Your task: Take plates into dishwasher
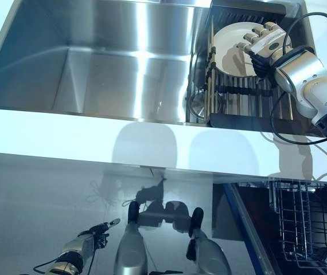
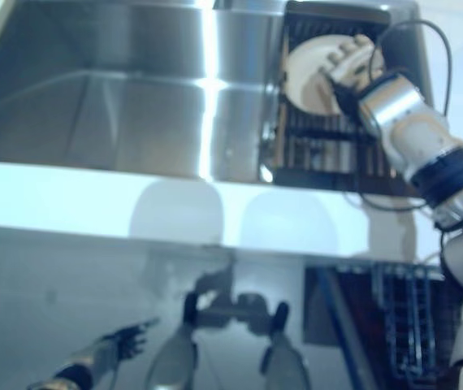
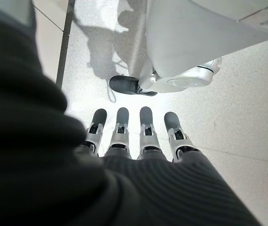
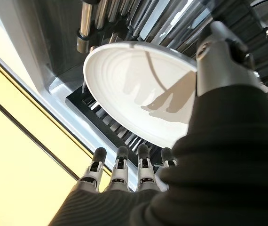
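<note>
A white plate (image 1: 232,48) lies tilted in the dark slatted drying rack (image 1: 244,97) set over the right end of the steel sink (image 1: 94,63). The right hand (image 1: 262,41) reaches over the plate's right edge, fingers straight, thumb beside the rim; no grip shows. Below the white surface (image 1: 66,134), the dishwasher's wire basket (image 1: 301,226) is cut off at the lower right, its contents hard to make out. The left hand (image 3: 138,134) hangs low over the floor, fingers extended, empty.
</note>
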{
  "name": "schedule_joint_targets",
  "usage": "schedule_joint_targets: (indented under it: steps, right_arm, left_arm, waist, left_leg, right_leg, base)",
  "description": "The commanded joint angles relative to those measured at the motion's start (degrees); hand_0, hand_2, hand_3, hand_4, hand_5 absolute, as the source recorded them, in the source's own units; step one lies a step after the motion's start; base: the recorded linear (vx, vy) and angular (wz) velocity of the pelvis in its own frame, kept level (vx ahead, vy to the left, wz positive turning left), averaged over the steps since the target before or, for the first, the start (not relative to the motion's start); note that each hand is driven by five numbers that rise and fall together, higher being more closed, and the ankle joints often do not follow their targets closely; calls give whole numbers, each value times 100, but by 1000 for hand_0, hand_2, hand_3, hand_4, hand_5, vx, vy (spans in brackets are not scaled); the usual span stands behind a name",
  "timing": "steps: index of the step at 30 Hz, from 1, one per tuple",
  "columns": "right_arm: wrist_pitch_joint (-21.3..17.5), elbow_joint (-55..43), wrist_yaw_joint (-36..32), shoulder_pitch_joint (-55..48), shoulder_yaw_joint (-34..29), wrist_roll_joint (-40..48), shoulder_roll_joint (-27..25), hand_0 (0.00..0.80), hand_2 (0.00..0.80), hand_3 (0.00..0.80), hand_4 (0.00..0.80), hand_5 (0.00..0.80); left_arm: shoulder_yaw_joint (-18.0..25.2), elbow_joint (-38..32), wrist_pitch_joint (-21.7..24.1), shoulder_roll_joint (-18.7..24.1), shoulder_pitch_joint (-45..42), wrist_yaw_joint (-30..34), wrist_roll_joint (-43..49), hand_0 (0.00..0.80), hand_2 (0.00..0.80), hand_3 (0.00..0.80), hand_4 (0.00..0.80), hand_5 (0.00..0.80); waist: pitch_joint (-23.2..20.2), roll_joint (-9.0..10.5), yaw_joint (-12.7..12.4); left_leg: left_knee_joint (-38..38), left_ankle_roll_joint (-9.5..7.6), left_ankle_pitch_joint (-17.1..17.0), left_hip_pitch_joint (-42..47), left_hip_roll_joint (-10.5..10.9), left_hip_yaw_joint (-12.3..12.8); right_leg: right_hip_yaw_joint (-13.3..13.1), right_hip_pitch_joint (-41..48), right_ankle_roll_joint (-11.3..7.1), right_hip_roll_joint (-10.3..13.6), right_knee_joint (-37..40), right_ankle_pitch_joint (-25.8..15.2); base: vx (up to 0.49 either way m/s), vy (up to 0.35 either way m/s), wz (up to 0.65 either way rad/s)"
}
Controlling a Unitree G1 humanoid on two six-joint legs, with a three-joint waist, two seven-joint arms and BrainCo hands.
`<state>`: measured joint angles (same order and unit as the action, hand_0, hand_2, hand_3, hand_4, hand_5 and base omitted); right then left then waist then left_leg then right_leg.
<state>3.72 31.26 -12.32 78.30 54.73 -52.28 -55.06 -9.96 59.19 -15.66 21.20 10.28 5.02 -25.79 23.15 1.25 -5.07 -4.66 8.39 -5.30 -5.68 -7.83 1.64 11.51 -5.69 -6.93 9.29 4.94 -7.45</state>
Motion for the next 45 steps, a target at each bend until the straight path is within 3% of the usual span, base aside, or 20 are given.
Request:
schedule_joint_targets:
  steps: [1, 13, 44, 45]
  right_arm:
    - [47, -86, -27, 211, 118, -194, -188, 0, 0, 0, 0, 0]
    - [19, -6, 99, 114, 52, -646, -202, 0, 0, 0, 0, 0]
    - [466, -27, 471, 570, 126, -1065, -129, 0, 0, 0, 0, 0]
    - [507, -25, 477, 591, 131, -1075, -125, 91, 91, 91, 91, 91]
  left_arm:
    - [-258, 247, -25, 75, 156, 23, -51, 0, 0, 0, 0, 0]
    - [-291, 270, -81, 93, 241, 2, -121, 0, 0, 0, 0, 0]
    - [-396, 302, -219, 25, 403, 5, -240, 0, 0, 0, 0, 0]
    - [-399, 292, -238, 21, 409, 7, -240, 0, 0, 0, 0, 0]
  waist:
    - [-50, 206, 24]
    - [66, 184, 43]
    - [247, 70, 24]
    - [249, 66, 18]
  left_leg:
    - [-34, -241, -13, -112, 104, 123]
    - [-34, -244, -34, -165, 96, 154]
    - [-34, -280, -60, -323, 168, 75]
    - [-34, -283, -60, -331, 171, 71]
  right_leg:
    - [-141, -119, -363, 275, 6, -25]
    - [-156, -192, -376, 272, 6, -54]
    - [-137, -327, -349, 287, 0, -84]
    - [-134, -331, -349, 288, -1, -82]
  base:
    - [0, 0, 0]
    - [0, 0, 0]
    - [6, 1, 0]
    - [0, 0, 0]
